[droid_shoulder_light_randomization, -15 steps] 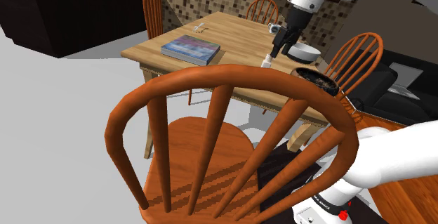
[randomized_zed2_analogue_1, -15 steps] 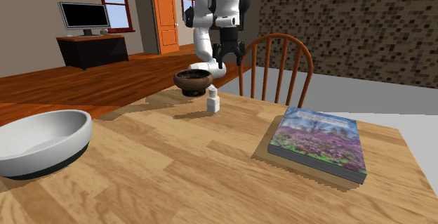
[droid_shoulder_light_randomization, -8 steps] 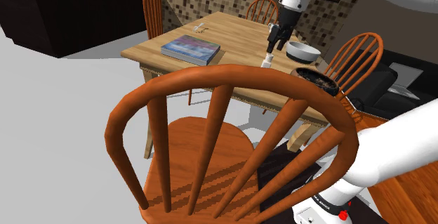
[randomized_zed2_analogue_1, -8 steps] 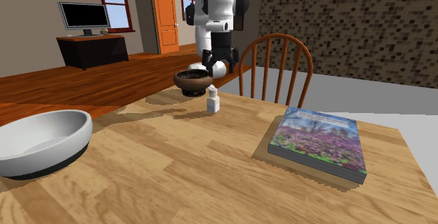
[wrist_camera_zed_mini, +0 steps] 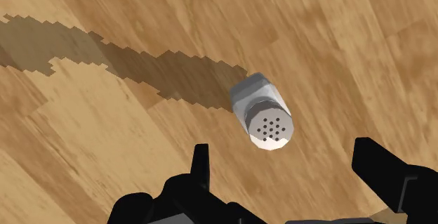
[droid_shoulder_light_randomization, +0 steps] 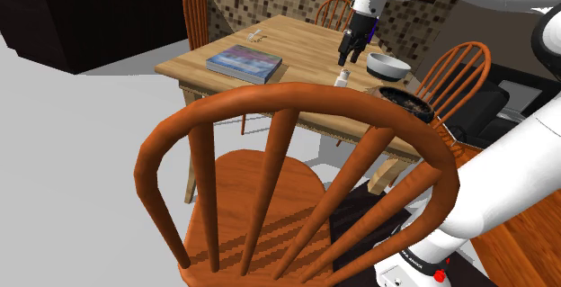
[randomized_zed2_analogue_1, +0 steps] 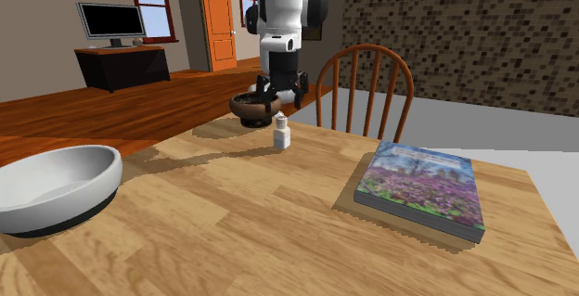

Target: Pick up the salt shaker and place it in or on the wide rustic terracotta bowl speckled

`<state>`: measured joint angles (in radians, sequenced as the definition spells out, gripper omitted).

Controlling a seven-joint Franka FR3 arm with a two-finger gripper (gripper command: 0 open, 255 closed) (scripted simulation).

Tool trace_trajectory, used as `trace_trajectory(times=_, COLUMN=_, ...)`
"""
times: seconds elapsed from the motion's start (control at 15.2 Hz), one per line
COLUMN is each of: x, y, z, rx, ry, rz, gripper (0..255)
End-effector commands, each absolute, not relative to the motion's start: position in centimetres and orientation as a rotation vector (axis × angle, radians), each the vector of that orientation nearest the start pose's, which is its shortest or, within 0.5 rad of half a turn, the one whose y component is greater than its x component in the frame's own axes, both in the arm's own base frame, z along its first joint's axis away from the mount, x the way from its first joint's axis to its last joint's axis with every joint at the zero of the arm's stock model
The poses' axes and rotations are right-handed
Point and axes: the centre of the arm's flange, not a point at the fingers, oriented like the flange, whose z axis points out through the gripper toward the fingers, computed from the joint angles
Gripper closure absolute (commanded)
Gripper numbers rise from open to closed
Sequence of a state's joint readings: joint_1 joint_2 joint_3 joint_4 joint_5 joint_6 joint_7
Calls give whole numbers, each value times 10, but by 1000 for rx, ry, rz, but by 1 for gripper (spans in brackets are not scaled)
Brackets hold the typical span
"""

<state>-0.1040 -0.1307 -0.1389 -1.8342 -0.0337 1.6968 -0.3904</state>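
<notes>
My pincer [wrist_camera_zed_mini: 284, 158] is wide open, holding nothing. The salt shaker [wrist_camera_zed_mini: 261, 109] stands upright on the table [wrist_camera_zed_mini: 98, 159] directly beneath it, long axis vertical, aligned with the gap between my fingers [wrist_camera_zed_mini: 201, 165].

Small pale salt shaker [randomized_zed2_analogue_1: 281, 133], squarish body under a round perforated cap, upright on the wooden table [randomized_zed2_analogue_1: 232, 220], a little in from its far edge in the second exterior view. Wide dark-brown bowl [randomized_zed2_analogue_1: 255, 108], speckled inside, upright at that edge, near the shaker, apart.
</notes>
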Motion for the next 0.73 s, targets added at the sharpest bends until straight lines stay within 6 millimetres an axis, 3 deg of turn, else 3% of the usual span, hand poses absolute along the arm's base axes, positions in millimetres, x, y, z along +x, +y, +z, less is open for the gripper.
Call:
trace_trajectory(times=0.0, x=503, y=-133, z=569, rx=-3145, ry=-242, rz=20, gripper=0)
trace_trajectory(times=0.2, x=503, y=-133, z=550, rx=-3145, ry=-242, rz=20, gripper=0)
trace_trajectory(times=0.66, x=503, y=-133, z=550, rx=-3145, ry=-242, rz=20, gripper=0)
